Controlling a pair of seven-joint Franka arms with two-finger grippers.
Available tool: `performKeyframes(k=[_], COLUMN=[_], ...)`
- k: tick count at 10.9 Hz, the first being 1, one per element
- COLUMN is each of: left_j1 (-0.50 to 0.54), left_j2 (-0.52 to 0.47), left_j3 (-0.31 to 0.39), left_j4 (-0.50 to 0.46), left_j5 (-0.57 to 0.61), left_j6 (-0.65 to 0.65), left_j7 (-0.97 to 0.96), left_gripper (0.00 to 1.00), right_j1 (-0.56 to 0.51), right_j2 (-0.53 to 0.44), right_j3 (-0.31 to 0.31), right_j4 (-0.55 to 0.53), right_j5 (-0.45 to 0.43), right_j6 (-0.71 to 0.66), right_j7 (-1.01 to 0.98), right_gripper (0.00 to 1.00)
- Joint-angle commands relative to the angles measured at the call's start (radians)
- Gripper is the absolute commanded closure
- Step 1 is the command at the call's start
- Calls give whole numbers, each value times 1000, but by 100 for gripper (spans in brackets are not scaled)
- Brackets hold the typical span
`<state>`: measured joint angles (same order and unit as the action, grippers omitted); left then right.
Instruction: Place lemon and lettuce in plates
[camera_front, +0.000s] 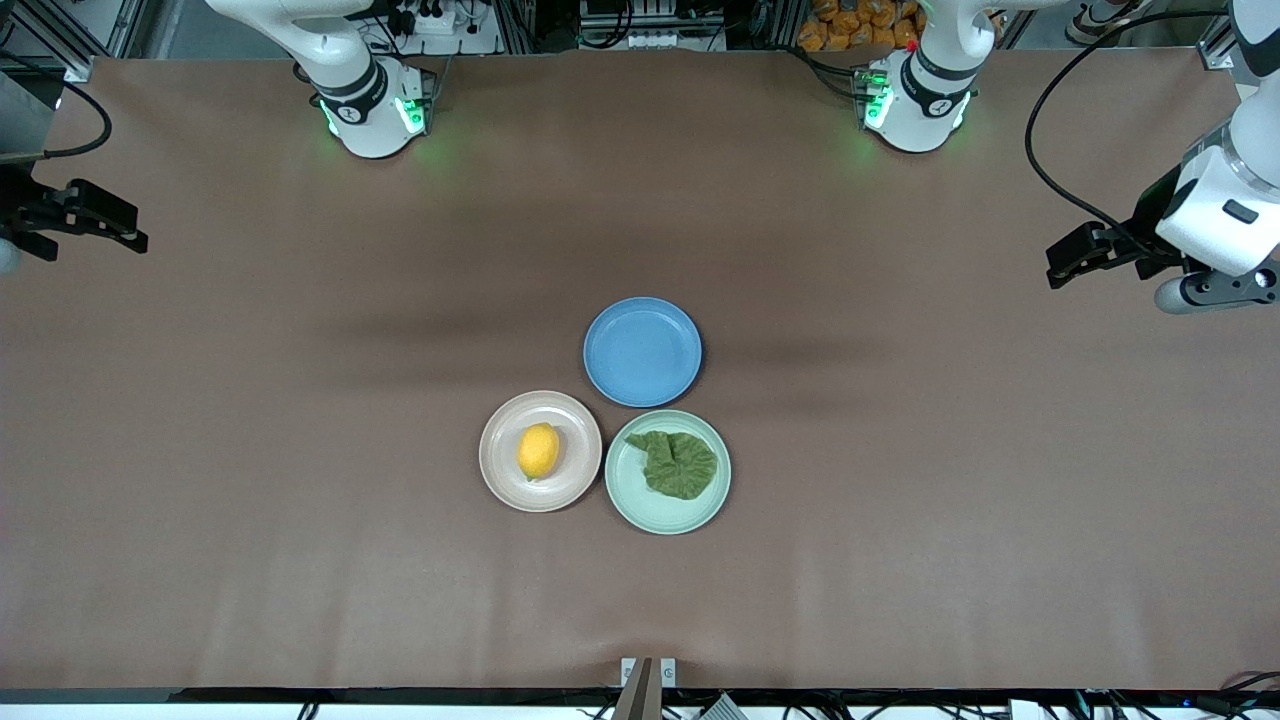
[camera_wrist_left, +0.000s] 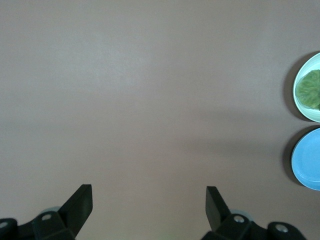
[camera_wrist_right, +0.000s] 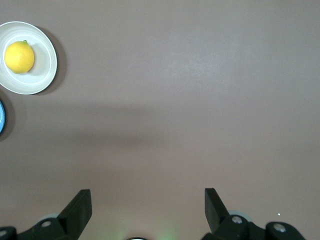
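while both wait, left tool (camera_wrist_left: 148, 205) and right tool (camera_wrist_right: 147, 207) gape empty.

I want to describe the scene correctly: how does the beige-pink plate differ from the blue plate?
The beige-pink plate holds the lemon, while the blue plate holds nothing. The beige-pink plate lies nearer to the front camera and more toward the right arm's end of the table than the blue plate. Their colours also differ, a pale warm tone against a clear blue. Both are round, shallow, rimmed, of like size, and lie flat on the brown table.
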<state>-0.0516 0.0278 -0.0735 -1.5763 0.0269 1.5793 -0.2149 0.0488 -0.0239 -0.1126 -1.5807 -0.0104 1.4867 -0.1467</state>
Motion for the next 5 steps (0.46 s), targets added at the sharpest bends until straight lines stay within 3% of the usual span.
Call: performKeyframes(k=[1,5], left_j1=[6,1], left_j2=[-31,-32], left_j3=[-6,-8], left_j4=[-30,-18], left_j5=[11,11], left_j6=[14,13], left_j7=[26,29], left_gripper=[0,0], right_j1=[-9,-10], right_j2=[-11,-7], right_j3=[2,2], right_j4=[-12,-12], right_j5=[-19,-19], right_j6=[7,7], right_j7=[13,13], right_gripper=[0,0])
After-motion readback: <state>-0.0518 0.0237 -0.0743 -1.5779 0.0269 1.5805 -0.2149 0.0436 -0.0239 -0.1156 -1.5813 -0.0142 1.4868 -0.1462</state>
